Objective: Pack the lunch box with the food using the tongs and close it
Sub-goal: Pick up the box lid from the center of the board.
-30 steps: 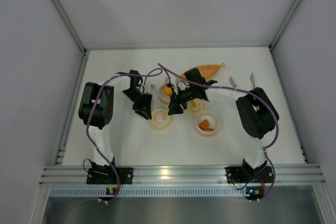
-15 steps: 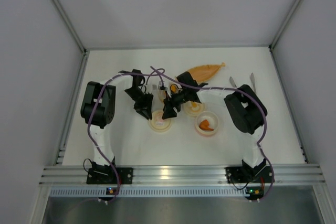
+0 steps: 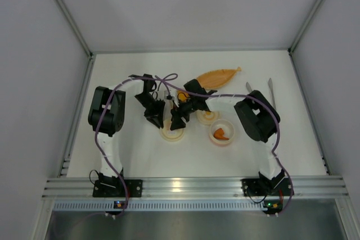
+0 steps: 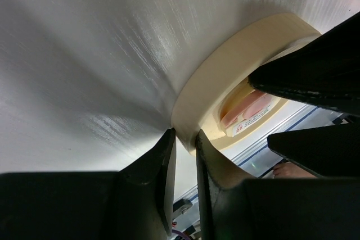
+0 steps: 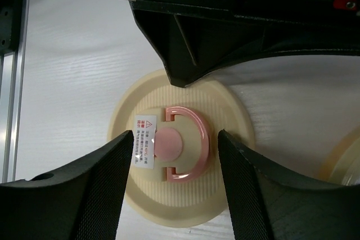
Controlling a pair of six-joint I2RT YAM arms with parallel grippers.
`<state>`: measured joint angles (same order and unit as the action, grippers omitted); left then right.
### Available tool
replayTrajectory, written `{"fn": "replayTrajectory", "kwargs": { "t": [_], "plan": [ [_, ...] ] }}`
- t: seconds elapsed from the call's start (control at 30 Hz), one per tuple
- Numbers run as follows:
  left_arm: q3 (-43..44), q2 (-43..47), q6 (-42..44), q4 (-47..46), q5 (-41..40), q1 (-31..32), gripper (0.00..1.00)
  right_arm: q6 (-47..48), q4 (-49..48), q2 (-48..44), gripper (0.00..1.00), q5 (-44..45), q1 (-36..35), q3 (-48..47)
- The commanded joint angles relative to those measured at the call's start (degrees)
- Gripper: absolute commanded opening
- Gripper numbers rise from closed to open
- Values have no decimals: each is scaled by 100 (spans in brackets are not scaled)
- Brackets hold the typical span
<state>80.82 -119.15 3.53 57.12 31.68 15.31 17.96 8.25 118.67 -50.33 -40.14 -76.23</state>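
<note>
The left end effector (image 4: 184, 139) is clenched on the rim of the cream lid (image 5: 225, 111), its two fingers nearly together with the edge caught between them. The right end effector (image 5: 174, 139) is released, its fingers spread wide above the lid on either side of the pink handle (image 5: 199, 133) (not touching it, as far as the wrist view shows). The lid sits on the tabletop (image 3: 140, 155) between the two arms. A dark orange food piece (image 3: 221, 134) rests in a bowl (image 3: 230, 127) just right of the lid. A yellow-orange lump (image 3: 181, 97) lies just behind the end effectors. The tongs (image 3: 271, 91) lie at the far right, well apart from both.
</note>
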Motion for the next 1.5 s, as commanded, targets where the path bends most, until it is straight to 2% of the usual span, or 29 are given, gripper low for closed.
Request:
{"fn": "replayTrajectory", "kwargs": {
  "t": [0.0, 0.07, 0.27, 0.7, 1.2, 1.37, 1.47],
  "plan": [
    [39, -240, 78, -193, -259, 77, 2, 243, -210, 121, 62, -118, -134, -226],
    [39, -275, 60, -193, -250, 69, 0, 261, -149, 156, 60, -161, -143, -235],
    [83, -354, -10, -184, -294, 77, 0, 366, -78, 34, 46, -434, -152, -165],
    [119, -425, -54, -193, -408, 69, 0, 498, 45, -670, 37, -733, -161, 169],
    [57, -407, -37, -210, -417, 69, 0, 1588, 765, -924, 37, -487, -398, 433],
    [57, -381, -45, -228, -426, 77, 0, 1589, 661, -1030, 44, -312, -398, 521],
    [57, -372, -45, -228, -443, 77, 0, 1317, 204, -1170, 46, -127, -389, 635]
  ]
}}
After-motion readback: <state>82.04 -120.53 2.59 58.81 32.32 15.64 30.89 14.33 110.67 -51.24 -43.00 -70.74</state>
